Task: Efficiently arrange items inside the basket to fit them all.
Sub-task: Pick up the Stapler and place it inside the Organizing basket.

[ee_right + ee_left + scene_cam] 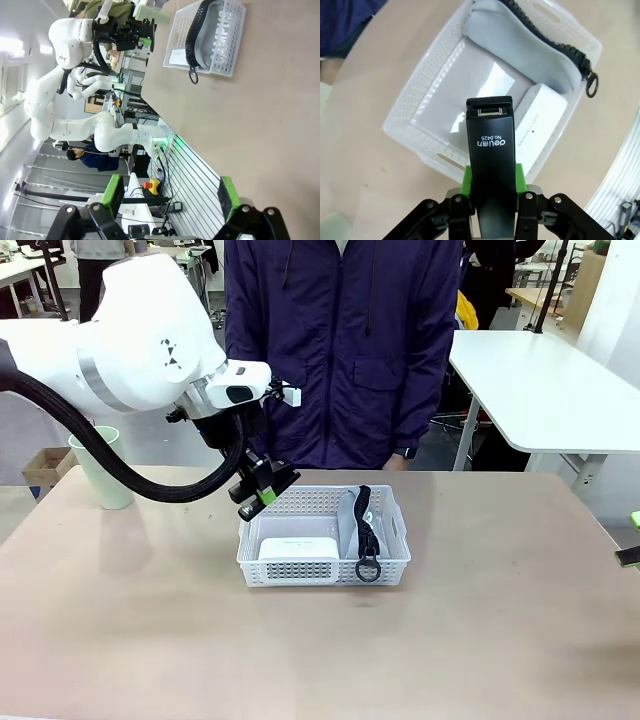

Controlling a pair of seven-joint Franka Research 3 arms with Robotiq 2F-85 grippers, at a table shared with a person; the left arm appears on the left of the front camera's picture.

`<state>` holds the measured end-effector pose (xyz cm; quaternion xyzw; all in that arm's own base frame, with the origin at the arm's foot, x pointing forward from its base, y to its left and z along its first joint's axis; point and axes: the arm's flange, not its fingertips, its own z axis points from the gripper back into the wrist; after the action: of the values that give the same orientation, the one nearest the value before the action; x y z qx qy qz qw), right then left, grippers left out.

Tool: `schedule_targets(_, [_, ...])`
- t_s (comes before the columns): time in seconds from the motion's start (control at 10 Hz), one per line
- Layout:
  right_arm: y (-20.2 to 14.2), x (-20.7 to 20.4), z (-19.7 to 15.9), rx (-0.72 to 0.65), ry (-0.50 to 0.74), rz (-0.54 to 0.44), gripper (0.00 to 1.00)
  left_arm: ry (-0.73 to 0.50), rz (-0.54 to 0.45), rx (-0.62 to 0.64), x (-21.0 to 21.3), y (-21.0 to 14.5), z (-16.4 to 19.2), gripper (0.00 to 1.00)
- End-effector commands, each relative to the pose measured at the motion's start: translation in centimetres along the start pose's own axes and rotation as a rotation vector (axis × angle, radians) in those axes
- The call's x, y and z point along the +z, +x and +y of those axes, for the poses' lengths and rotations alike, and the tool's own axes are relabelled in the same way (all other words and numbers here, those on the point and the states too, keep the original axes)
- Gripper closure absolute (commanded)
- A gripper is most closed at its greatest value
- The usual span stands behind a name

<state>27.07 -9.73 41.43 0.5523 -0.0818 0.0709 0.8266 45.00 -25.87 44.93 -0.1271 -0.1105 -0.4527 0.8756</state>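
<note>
My left gripper (262, 490) is shut on the black stapler (490, 145) and holds it just above the left back corner of the white lattice basket (290, 571). Inside the basket, the white rounded box (298, 547) lies at the front left. The grey pouch (352, 512) stands on edge along the right side, and its black strap and ring (367, 568) hang over the front rim. The pale green cup (103, 468) stands on the table far to the left. My right gripper (170, 197) is open and holds nothing, raised by the table's right edge.
A person in a dark jacket (345, 350) stands right behind the basket at the far edge. The basket floor (470, 85) is bare between the box and the back wall. A white table (540, 390) stands at the back right.
</note>
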Motion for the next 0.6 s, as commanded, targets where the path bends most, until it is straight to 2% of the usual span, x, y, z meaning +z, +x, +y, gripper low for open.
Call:
schedule_targets(0.0, [-0.2, 0.2, 0.0, 0.016, -0.003, 0.009, 0.0, 0.002, -0.007, 0.012, 0.3, -0.1, 0.4, 0.64])
schedule_targets(0.2, [-0.2, 0.2, 0.0, 0.016, -0.003, 0.009, 0.0, -0.003, -0.031, -0.102, -1.7, 2.8, 1.1, 0.64])
schedule_targets(0.3, [-0.2, 0.2, 0.0, 0.016, -0.003, 0.009, 0.0, 0.028, -0.022, -0.162, -3.1, 4.2, 1.4, 0.64])
schedule_targets(0.5, [-0.2, 0.2, 0.0, 0.016, -0.003, 0.009, 0.0, -0.016, 0.015, -0.219, -5.5, 6.0, 2.1, 0.64])
